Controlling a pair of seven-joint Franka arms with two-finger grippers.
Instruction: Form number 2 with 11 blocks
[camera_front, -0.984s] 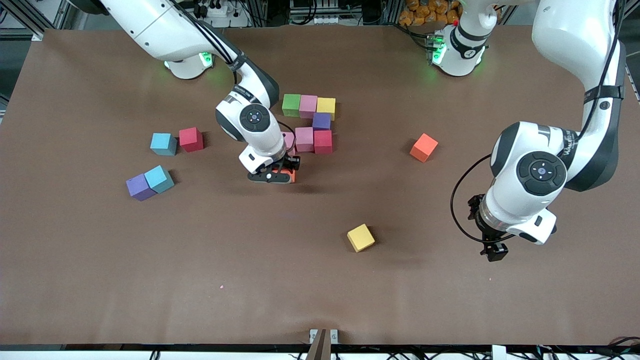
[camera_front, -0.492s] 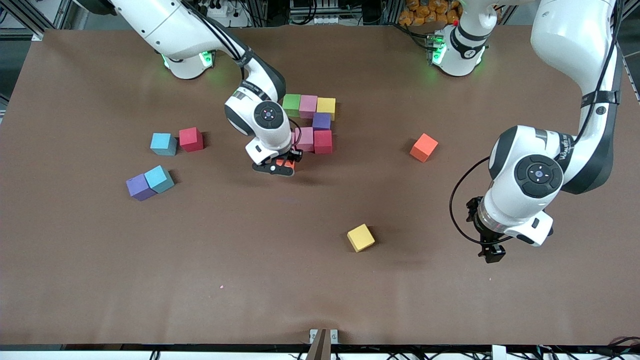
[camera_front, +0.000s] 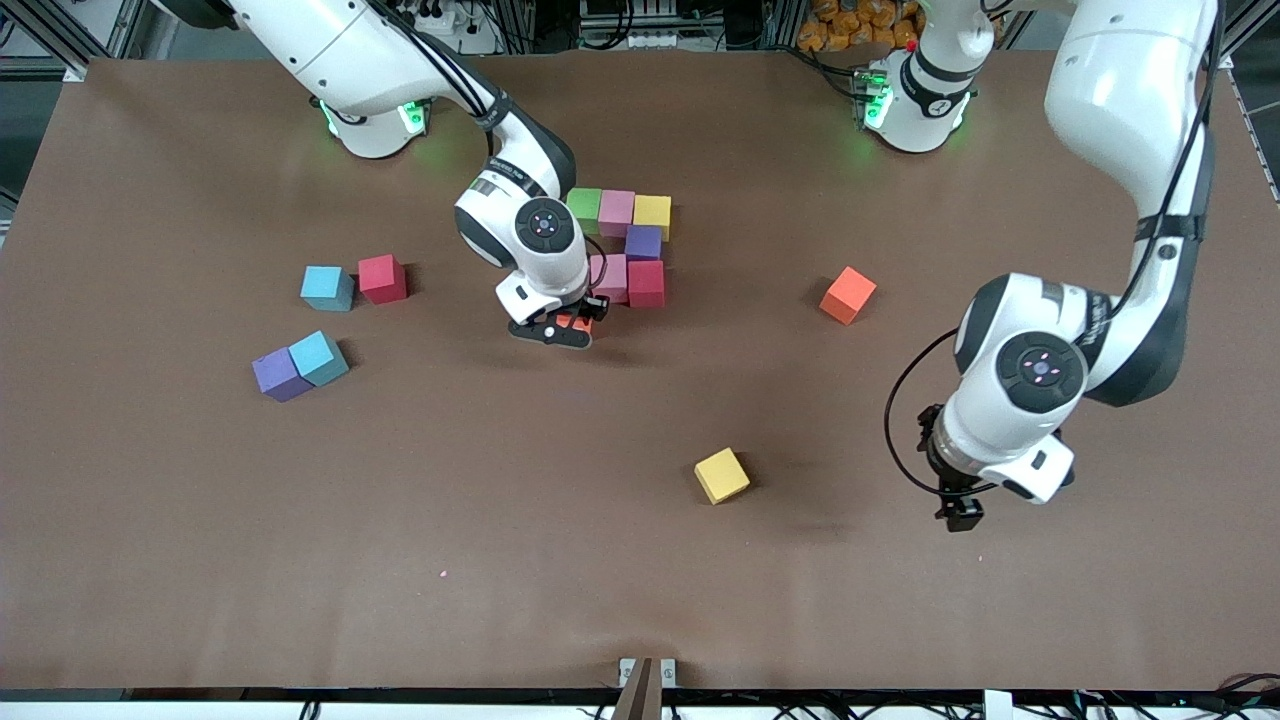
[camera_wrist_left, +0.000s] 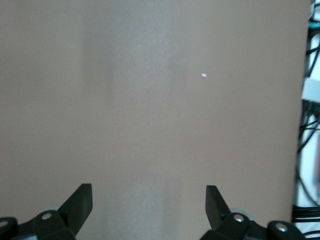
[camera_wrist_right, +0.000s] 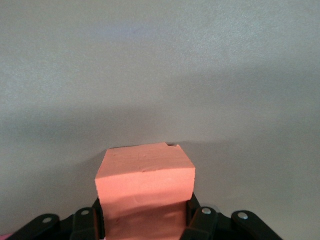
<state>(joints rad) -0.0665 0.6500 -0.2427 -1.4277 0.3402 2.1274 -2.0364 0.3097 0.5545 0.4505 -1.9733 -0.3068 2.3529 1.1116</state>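
- The right gripper (camera_front: 563, 329) has its jaws clamped on an orange cube (camera_wrist_right: 145, 192), carried low just at the 6 o'clock edge of the partly built number 2 (camera_front: 627, 246).
- That digit shows a green (camera_front: 584, 206)–pink–yellow top row, a purple cube (camera_front: 643, 242) under the yellow, then pink and red; the open slot for row four looks to lie right under the wrist.
- The left gripper (camera_wrist_left: 149, 202) is coming down, jaws wide and empty, over bare table (camera_front: 640, 580) near the loose yellow cube (camera_front: 721, 475), which lies toward 9 o'clock from it in the front view.
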